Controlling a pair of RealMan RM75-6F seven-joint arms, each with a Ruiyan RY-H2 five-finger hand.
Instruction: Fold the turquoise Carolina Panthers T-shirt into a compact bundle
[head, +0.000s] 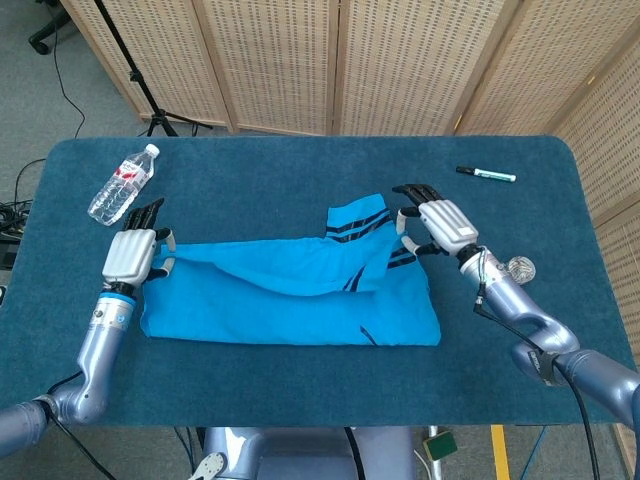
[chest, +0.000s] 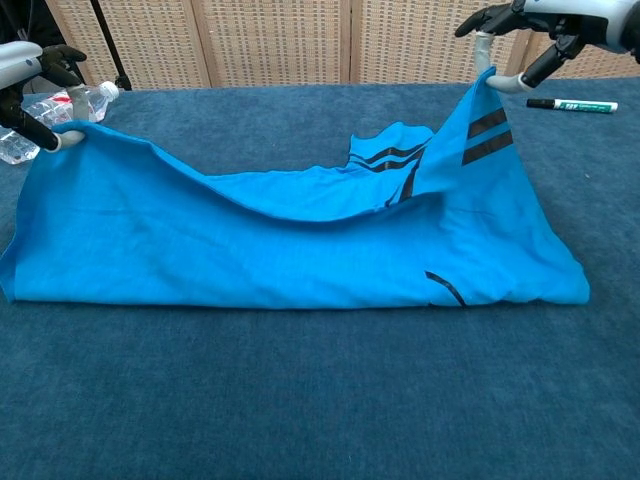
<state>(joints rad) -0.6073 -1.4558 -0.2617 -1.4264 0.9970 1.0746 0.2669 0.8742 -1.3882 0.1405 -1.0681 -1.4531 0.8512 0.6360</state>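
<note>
1. The turquoise T-shirt (head: 290, 300) lies mid-table, folded lengthwise, its upper layer sagging between raised corners
2. Black stripes show on its sleeves near the right end
3. The left hand (head: 132, 252) pinches the left corner
4. The right hand (head: 432, 222) pinches the striped right corner

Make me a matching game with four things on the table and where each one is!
Things:
1. water bottle
2. marker
3. T-shirt
4. clear round thing

Places:
A. far right part of the table
B. held up at both ends by the hands
C. far left part of the table
D. right edge, behind the right arm

Pairs: 1-C, 2-A, 3-B, 4-D
</note>
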